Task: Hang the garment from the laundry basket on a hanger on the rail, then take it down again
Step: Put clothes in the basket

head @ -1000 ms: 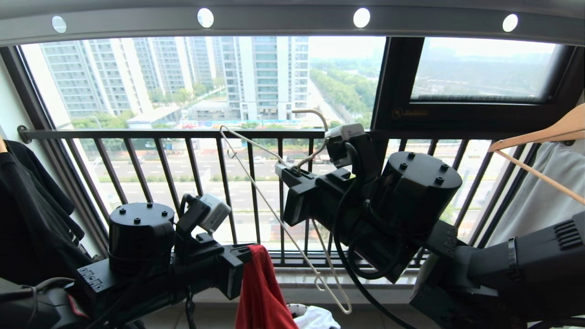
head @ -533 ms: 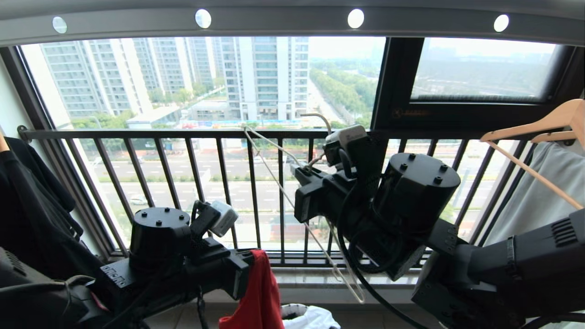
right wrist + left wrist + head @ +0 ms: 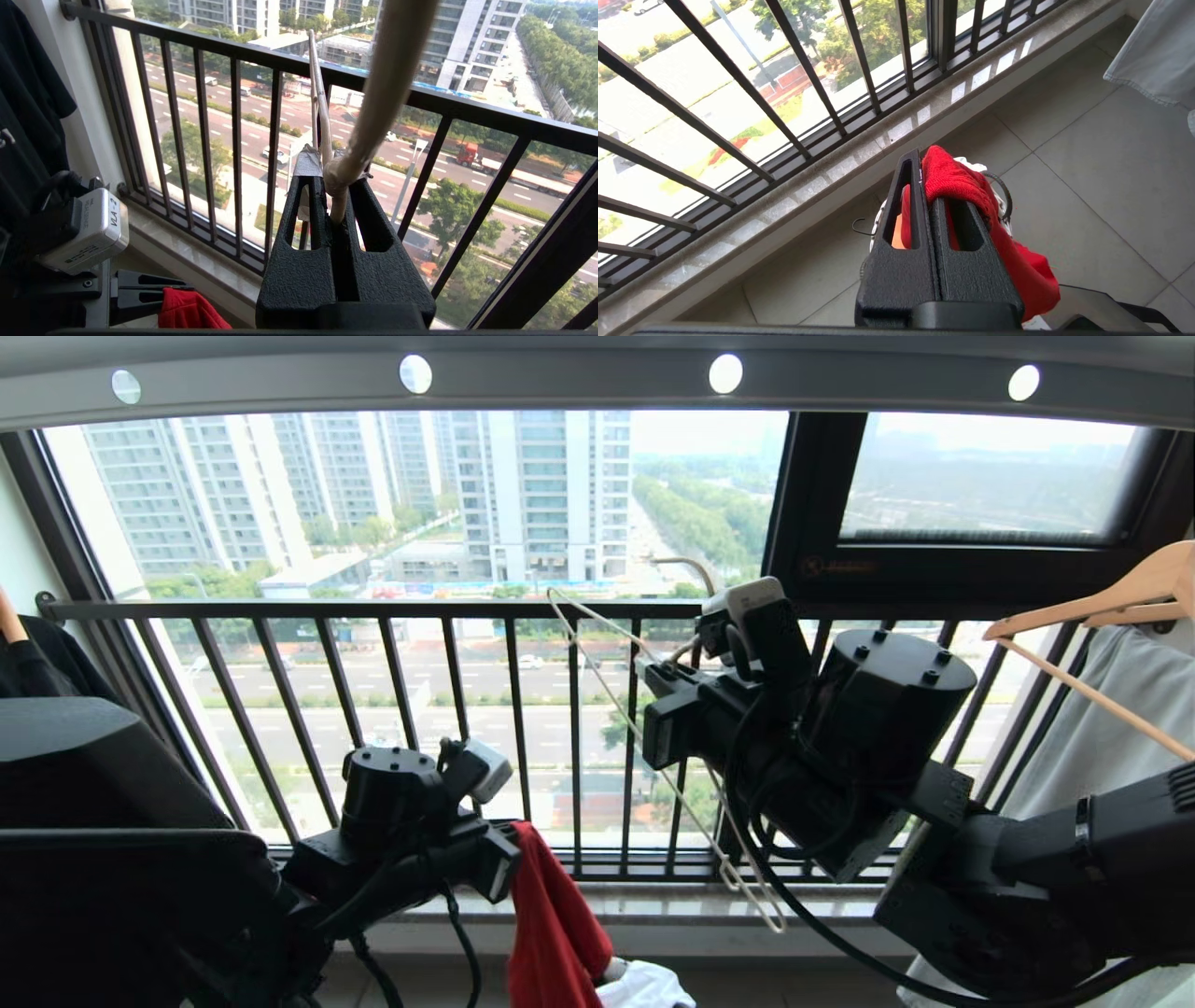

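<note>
The red garment (image 3: 555, 924) hangs from my left gripper (image 3: 509, 859), low in the middle before the window. In the left wrist view that gripper (image 3: 924, 163) is shut on a fold of the garment (image 3: 962, 186). Beneath it the laundry basket (image 3: 877, 221) is mostly hidden, with white cloth inside. My right gripper (image 3: 658, 677) is higher and to the right, shut on the neck of the cream wire hanger (image 3: 597, 663), which slants down towards the sill. The hanger's hook (image 3: 373, 107) rises past the right gripper (image 3: 334, 179). The grey rail (image 3: 579, 383) runs overhead.
The black barred window railing (image 3: 373, 609) stands close behind both grippers, above a stone sill (image 3: 831, 168). A wooden hanger (image 3: 1102, 607) carrying a pale grey garment (image 3: 1102, 747) hangs at the right. A black T-shirt (image 3: 28, 93) hangs at the left. My left arm (image 3: 112, 859) fills the lower left.
The right gripper has carried the hanger to the right. The left arm has swung forward, its upper part now filling the lower left, with the garment still gripped.
</note>
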Controlling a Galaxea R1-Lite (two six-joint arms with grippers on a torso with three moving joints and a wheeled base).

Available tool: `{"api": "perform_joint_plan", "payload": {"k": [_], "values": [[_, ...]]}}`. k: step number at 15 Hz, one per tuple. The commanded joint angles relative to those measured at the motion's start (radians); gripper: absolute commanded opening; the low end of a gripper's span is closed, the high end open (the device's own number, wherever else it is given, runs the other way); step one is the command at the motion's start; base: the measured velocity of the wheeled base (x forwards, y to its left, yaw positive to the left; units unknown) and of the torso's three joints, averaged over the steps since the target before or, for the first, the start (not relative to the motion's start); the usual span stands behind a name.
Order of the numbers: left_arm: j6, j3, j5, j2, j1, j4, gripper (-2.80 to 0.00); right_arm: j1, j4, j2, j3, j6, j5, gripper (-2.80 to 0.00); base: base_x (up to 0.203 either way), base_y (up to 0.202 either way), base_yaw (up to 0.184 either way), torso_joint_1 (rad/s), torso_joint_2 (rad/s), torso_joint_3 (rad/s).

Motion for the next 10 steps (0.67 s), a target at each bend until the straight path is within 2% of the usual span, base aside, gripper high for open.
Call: {"api": "perform_joint_plan", "payload": {"k": [1, 4, 7, 10], "values": [[0.019, -0.059, 0.028, 0.109, 0.002, -0.006, -2.8, -0.013, 0.0, -0.027, 0.002, -0.001, 0.0, -2.8, 0.0, 0.0, 0.0, 0.0, 0.0, 0.0], [0.037, -0.136, 0.066, 0.246, -0.006, -0.007, -2.8, -0.02, 0.002, -0.027, 0.002, -0.003, 0.002, -2.8, 0.0, 0.0, 0.0, 0.0, 0.0, 0.0], [0.083, -0.221, 0.137, 0.401, -0.018, -0.003, -2.8, -0.02, 0.0, -0.028, 0.003, -0.009, 0.001, -2.8, 0.0, 0.0, 0.0, 0.0, 0.0, 0.0], [0.121, -0.249, 0.156, 0.464, -0.022, 0.007, -2.8, -0.02, 0.0, -0.029, 0.002, -0.009, 0.001, -2.8, 0.0, 0.0, 0.0, 0.0, 0.0, 0.0]]}}
